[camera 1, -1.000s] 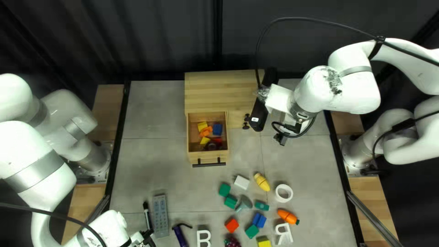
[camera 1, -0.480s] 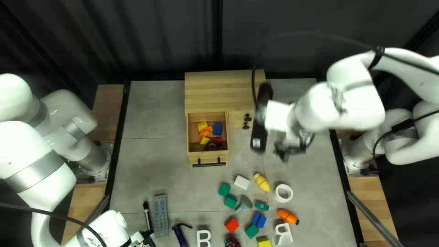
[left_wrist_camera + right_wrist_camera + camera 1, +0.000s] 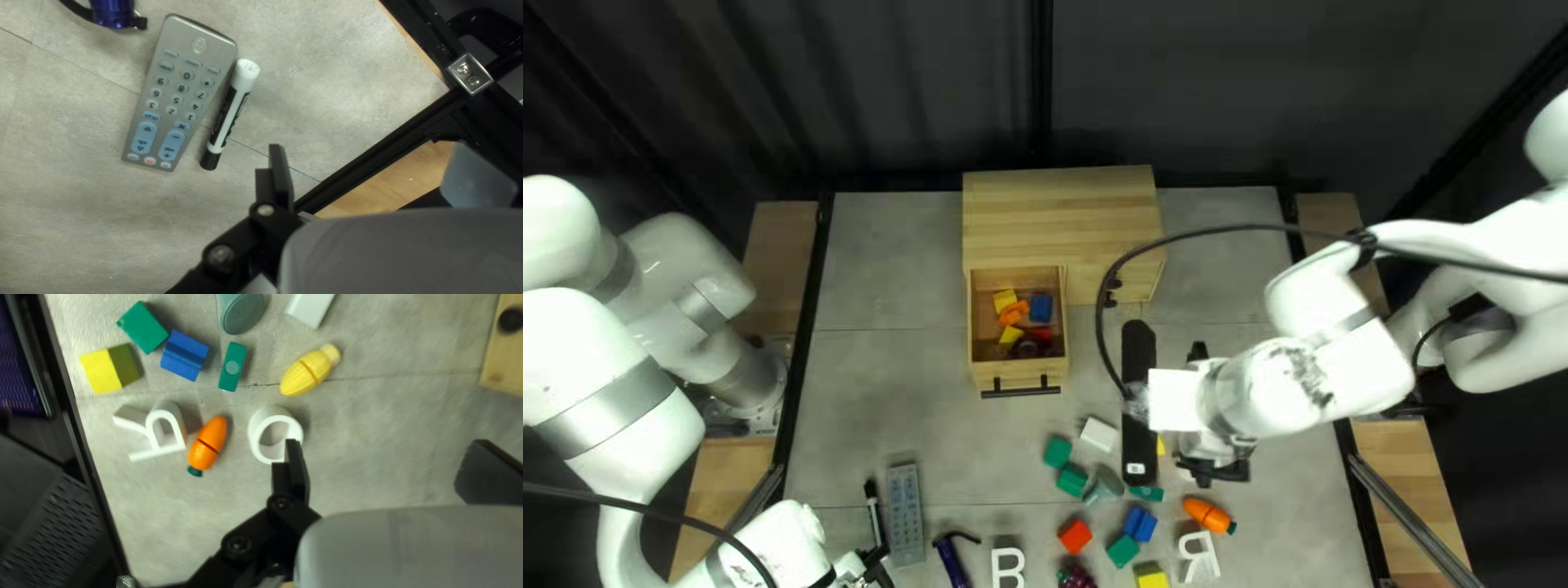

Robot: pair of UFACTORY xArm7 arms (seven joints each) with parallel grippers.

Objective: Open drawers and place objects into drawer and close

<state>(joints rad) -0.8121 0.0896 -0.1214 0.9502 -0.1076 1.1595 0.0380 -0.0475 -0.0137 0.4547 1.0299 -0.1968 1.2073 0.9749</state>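
Black, the left pincer [image 3: 877, 568] gapes wide near the left near corner of the surface [image 3: 893, 283], just beside a marker [image 3: 226, 117] and a grey remote [image 3: 906, 512]. At the far edge, a wooden cabinet [image 3: 1056, 212] has one drawer [image 3: 1018, 379] pulled out, holding yellow, orange and blue pieces. Green blocks [image 3: 1058, 452] lie toward the near edge. Rightward, the right pincer [image 3: 1209, 468], spread wide, has one finger near a white ring [image 3: 259, 430], beside a toy carrot [image 3: 1207, 515].

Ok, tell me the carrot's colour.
The carrot is orange with a green top, clearest in the right wrist view.
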